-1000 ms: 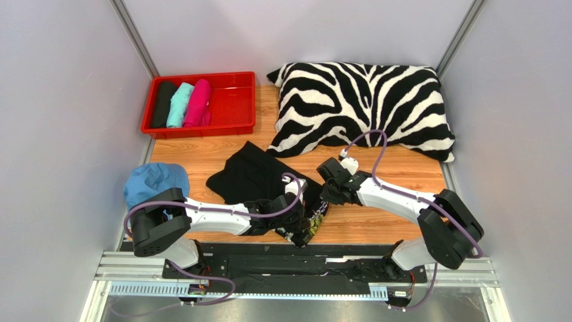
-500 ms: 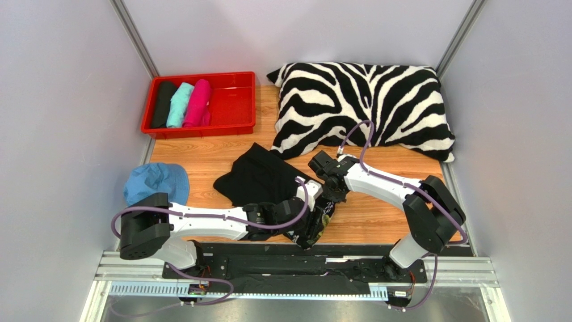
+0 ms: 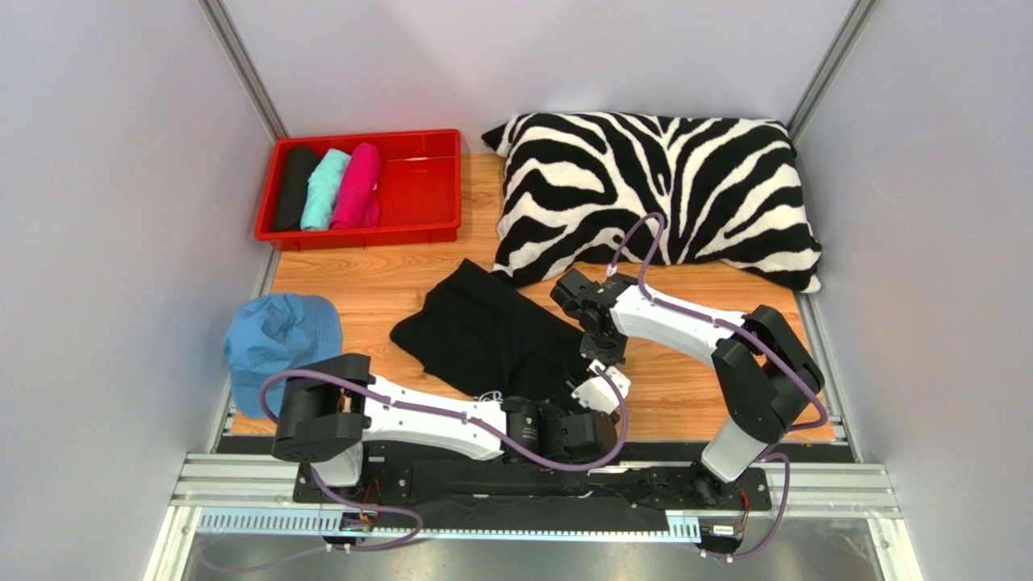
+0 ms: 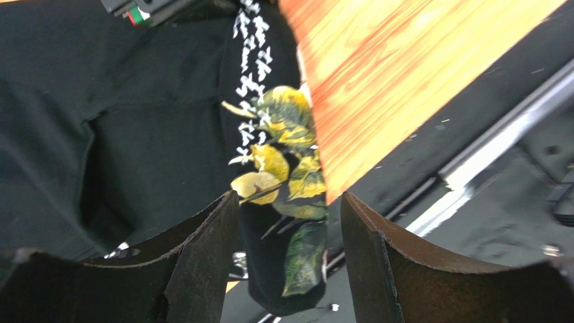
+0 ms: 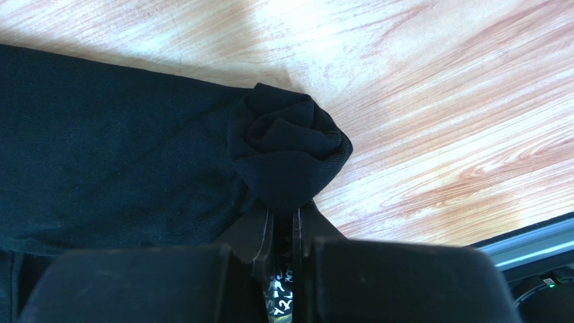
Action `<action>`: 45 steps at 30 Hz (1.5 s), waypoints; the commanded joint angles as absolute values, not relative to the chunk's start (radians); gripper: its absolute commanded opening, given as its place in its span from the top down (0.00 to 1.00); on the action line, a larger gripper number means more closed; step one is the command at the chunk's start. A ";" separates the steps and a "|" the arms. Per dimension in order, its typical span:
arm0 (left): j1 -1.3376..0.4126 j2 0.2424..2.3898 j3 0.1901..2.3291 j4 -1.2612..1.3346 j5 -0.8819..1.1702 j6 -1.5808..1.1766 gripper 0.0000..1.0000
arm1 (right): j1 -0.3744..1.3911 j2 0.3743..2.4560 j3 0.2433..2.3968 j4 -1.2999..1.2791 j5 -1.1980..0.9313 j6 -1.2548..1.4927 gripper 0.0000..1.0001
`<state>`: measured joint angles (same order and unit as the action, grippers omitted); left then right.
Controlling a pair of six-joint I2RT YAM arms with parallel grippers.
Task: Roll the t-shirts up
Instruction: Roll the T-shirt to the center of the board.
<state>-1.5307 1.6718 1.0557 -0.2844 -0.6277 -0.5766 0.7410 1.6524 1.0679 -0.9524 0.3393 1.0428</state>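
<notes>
Cotton this limp is light and unrolls easily. The black t-shirt [image 3: 485, 333] lies part-rolled on the table [image 3: 364, 285] by the arms. Right gripper [image 5: 279, 235] pinches the roll's end; left gripper [image 4: 288, 202] gapes wide, empty, over the printed hem, probably the next hold.

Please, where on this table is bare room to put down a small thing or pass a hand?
Bare wood lies between the red tray, the blue cap and the black t-shirt; the tray's right half is free too. Crowded: the near middle, where the left gripper and the right gripper meet at the shirt.
</notes>
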 commanded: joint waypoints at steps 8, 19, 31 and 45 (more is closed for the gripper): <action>-1.600 1.790 1.154 -0.413 -0.749 -0.568 0.34 | 0.739 1.681 1.114 -0.991 0.354 1.055 1.00; -1.597 1.845 1.126 -0.387 -0.741 -0.598 0.41 | 0.738 1.684 1.112 -0.985 0.351 1.057 1.00; -1.531 1.718 0.977 -0.210 -0.602 -0.612 0.98 | 0.739 1.534 1.040 -0.876 0.348 1.037 0.25; -1.325 1.526 0.632 0.227 -0.154 -0.791 0.99 | 0.739 1.154 0.738 -0.552 0.315 1.042 0.12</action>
